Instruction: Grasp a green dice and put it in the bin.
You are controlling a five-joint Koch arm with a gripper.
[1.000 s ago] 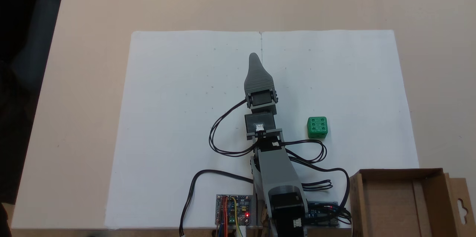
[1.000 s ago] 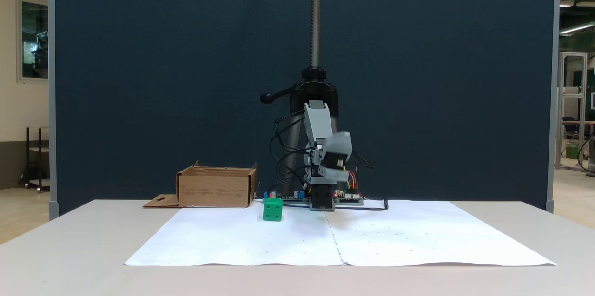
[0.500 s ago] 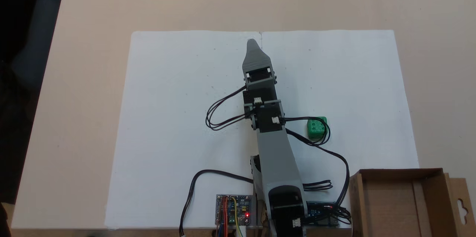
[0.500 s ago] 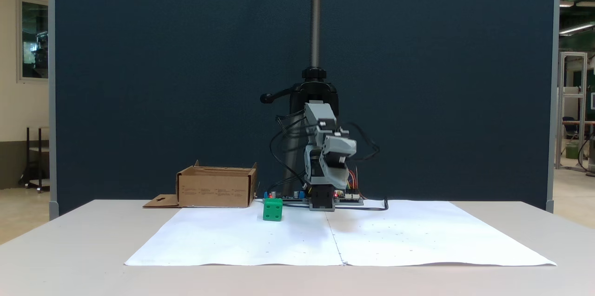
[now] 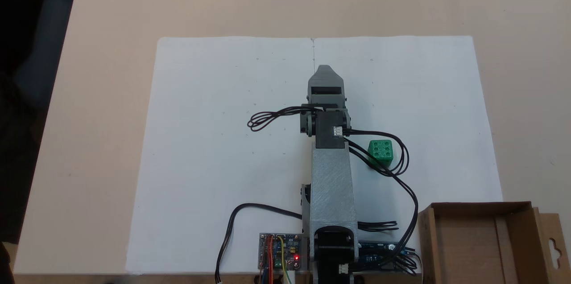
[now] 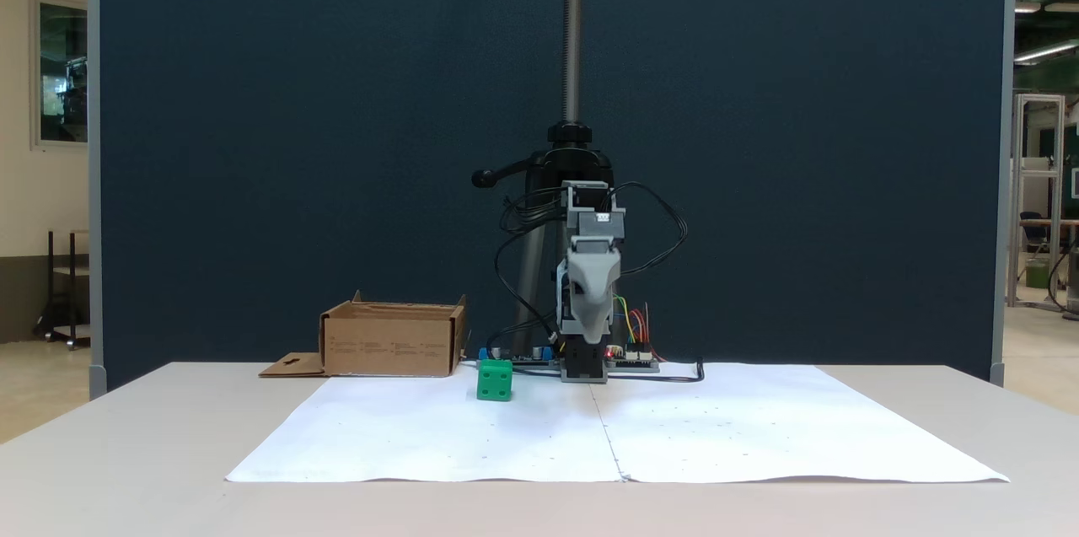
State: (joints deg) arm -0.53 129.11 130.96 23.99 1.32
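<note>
Looking down in a fixed view, the small bright green plastic dice [image 5: 380, 150] sits on white paper, right of and nearer the base than the grey claw [image 5: 324, 71]. In a fixed view from the front, the dice [image 6: 494, 379] lies lower left of the claw [image 6: 587, 326], whose jaws overlap, so I cannot tell their spread.

A beige worktop [image 5: 111, 7] carries white paper sheets [image 5: 214, 141]; on them, the green dice [image 5: 380, 151] sits right of the pincer [image 5: 324, 70], the cardboard bin [image 5: 479, 244] beyond.

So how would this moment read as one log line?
gripper: raised, empty | green dice: on paper, untouched | bin: empty | stage: pre-grasp
</note>
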